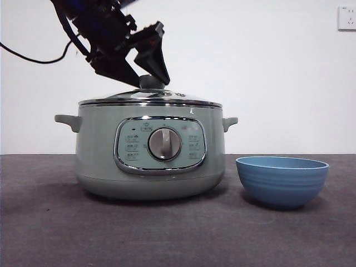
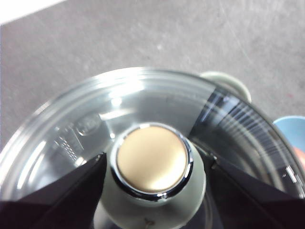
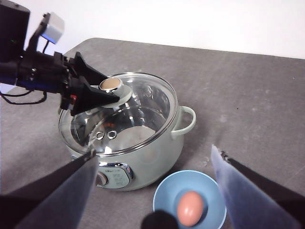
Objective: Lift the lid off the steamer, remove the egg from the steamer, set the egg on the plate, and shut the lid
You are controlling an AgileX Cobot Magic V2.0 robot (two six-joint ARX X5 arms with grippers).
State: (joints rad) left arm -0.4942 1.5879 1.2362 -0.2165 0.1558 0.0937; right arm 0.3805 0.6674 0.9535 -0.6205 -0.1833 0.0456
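Note:
The glass lid [image 1: 119,98] [image 2: 143,95] [image 3: 143,107] sits on the pale green steamer [image 1: 100,161] [image 3: 164,145]. My left gripper [image 1: 150,83] [image 2: 155,164] [image 3: 102,93] reaches in at an angle from above and is part open around the lid's round knob, one jaw on each side. The egg [image 3: 189,208] lies in the blue plate [image 1: 282,181] [image 3: 164,193], which stands beside the steamer's control panel side. My right gripper [image 3: 153,155] hangs open high above the plate and the steamer's front, holding nothing.
The dark grey table [image 1: 44,222] [image 3: 248,95] runs back to a white wall. A black cable [image 1: 33,58] trails off the left arm. A wall socket [image 1: 347,18] is mounted high on the wall.

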